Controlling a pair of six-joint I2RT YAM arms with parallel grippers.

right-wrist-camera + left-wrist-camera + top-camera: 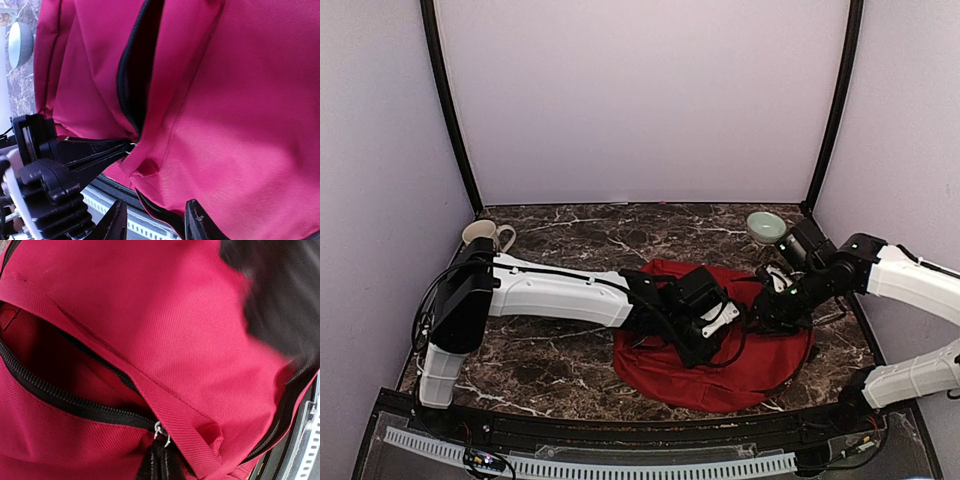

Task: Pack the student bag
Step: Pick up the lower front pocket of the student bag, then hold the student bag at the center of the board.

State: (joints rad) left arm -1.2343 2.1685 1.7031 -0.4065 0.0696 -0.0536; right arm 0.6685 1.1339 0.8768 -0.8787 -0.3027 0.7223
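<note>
Dark-red student bag (760,365) flat by counter (560,240) front edge, long axis left-right. Left gripper (127,145) clamped on zipper pull (161,432); right gripper (155,210) jaws apart astride bag rim.

Left arm (560,292) & right arm (920,280): white shells, blk joints, thin blk cables; fingers (116,227) blk.
</note>
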